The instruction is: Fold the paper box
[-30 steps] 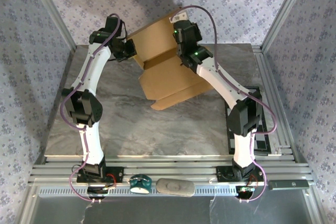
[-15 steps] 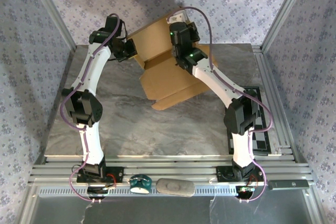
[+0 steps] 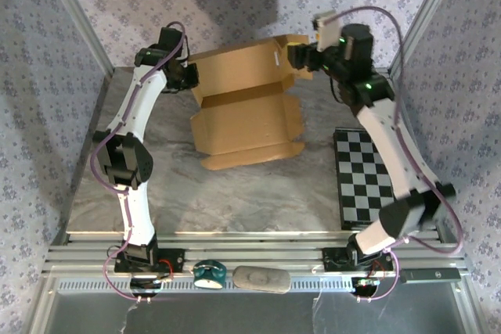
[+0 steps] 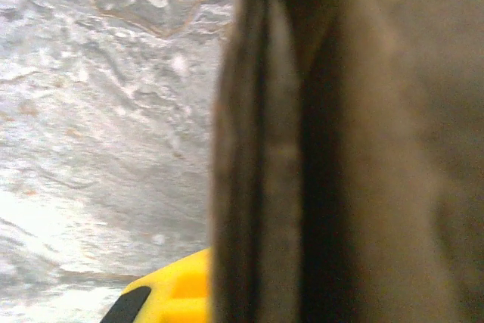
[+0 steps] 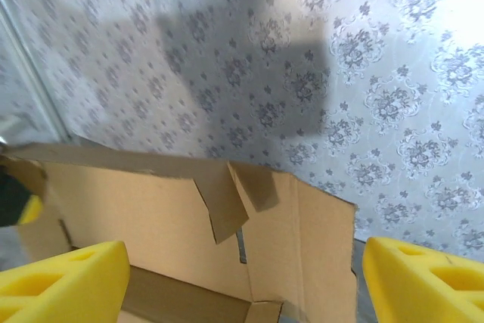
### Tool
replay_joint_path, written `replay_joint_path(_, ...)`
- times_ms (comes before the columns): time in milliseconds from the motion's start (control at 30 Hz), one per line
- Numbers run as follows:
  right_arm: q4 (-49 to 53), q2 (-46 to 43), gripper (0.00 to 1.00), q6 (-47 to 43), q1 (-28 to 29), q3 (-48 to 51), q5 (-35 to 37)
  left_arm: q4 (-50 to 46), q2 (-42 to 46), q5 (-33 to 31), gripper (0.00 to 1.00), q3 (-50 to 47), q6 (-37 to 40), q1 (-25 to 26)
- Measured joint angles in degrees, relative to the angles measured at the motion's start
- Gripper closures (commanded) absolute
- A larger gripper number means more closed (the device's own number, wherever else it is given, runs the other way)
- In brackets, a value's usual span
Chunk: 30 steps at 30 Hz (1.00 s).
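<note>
The paper box point(image 3: 246, 107) is a tan cardboard sheet, partly folded, with its back panel raised and its front flaps lying on the table. My left gripper point(image 3: 190, 76) is shut on the box's left edge. In the left wrist view that cardboard edge point(image 4: 302, 156) runs upright and very close, with one yellow finger point(image 4: 170, 294) beside it. My right gripper point(image 3: 300, 56) hangs open just off the box's upper right corner, holding nothing. In the right wrist view its yellow fingers point(image 5: 64, 281) stand wide apart, with the box's inner wall and corner flaps point(image 5: 227, 202) ahead of them.
A black-and-white checkered board point(image 3: 364, 177) lies flat on the right of the marble table point(image 3: 196, 193). Patterned walls close in the back and both sides. A teal object point(image 3: 210, 273) and a grey object point(image 3: 261, 278) sit on the front rail.
My right gripper opened, let go of the box and swung out to the right and up. The box turned and settled lower on the table. The left gripper stayed put.
</note>
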State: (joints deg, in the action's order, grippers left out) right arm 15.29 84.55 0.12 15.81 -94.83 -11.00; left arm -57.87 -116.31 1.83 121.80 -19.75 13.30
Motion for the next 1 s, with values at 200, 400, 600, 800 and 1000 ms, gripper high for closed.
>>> replay_joint_path(200,-12.9,-6.7,0.22,5.1,-5.7,20.5,-3.2,4.8,0.2,-6.3,1.0,-9.2,7.4,0.1)
replay_joint_path(400,-16.8,-3.3,0.33,8.3,-9.6,32.9,-0.3,14.0,2.4,-12.3,1.0,-22.6,14.0,1.8)
replay_joint_path(600,-18.7,1.9,0.43,10.3,-11.5,33.5,1.2,26.1,7.6,-15.0,1.0,-33.8,16.5,3.0)
replay_joint_path(800,-15.3,8.7,0.49,12.9,-11.4,32.1,1.6,33.2,10.8,-16.0,1.0,-40.4,17.2,3.1)
replay_joint_path(1000,-10.3,16.0,0.5,13.6,-9.6,26.3,0.0,35.1,10.9,-16.0,1.0,-41.3,17.2,2.8)
